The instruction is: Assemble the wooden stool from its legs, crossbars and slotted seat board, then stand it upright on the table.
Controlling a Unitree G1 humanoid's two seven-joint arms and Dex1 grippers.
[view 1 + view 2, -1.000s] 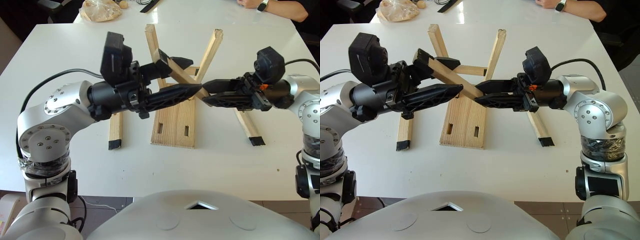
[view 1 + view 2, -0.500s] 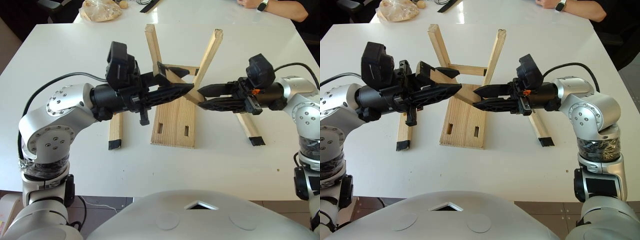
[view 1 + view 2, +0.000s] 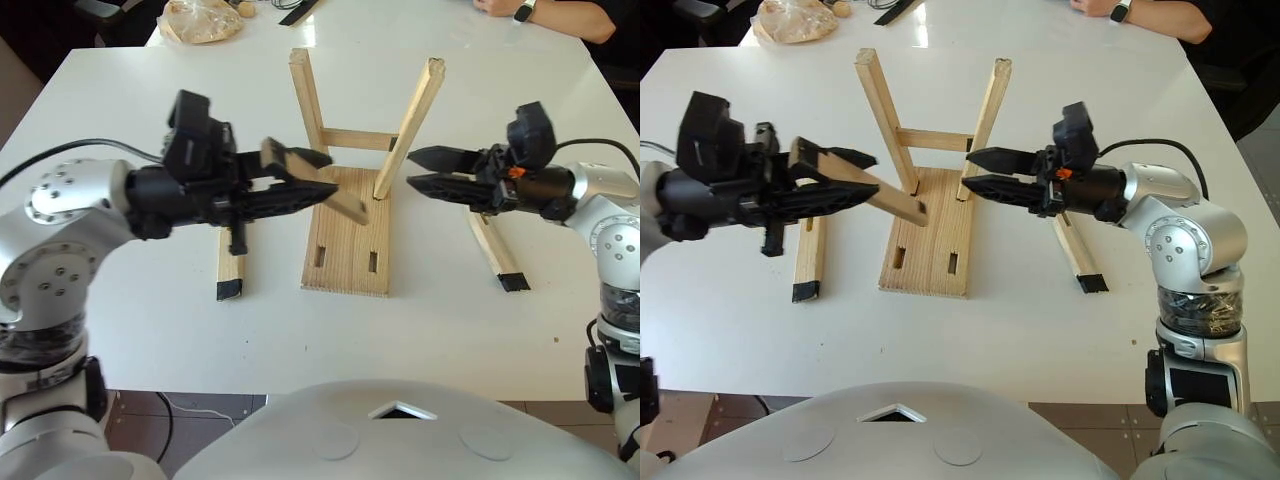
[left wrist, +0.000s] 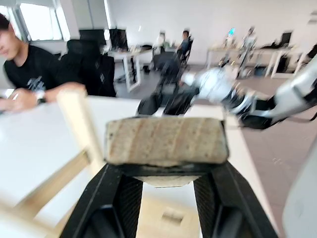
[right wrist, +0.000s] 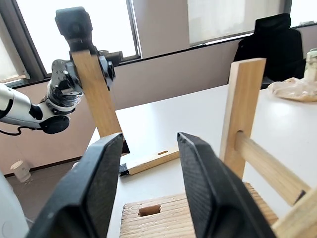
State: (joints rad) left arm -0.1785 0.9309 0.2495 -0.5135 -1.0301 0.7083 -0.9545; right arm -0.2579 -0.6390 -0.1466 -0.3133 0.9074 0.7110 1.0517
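The slotted seat board (image 3: 345,250) lies flat on the white table. Two legs (image 3: 415,110) joined by a crossbar (image 3: 350,138) stand up from its far end. My left gripper (image 3: 320,173) is shut on a loose wooden crossbar (image 3: 345,205), held slanting above the board's left side; its cut end (image 4: 166,141) sits between the black fingers (image 4: 111,208). My right gripper (image 3: 412,168) hovers open and empty just right of the standing legs. In the right wrist view the held crossbar (image 5: 96,94) and one upright leg (image 5: 242,109) stand to either side of the gap between its fingers.
A loose leg with a black cap (image 3: 232,265) lies left of the board, and another (image 3: 495,250) lies under my right arm. A bag (image 3: 205,18) sits at the table's far left corner. Bare table (image 3: 330,340) stretches in front of the board.
The arms have drawn apart. My left gripper carried the crossbar back to the left and lower. My right gripper came off the crossbar's far end and pulled back to the right.
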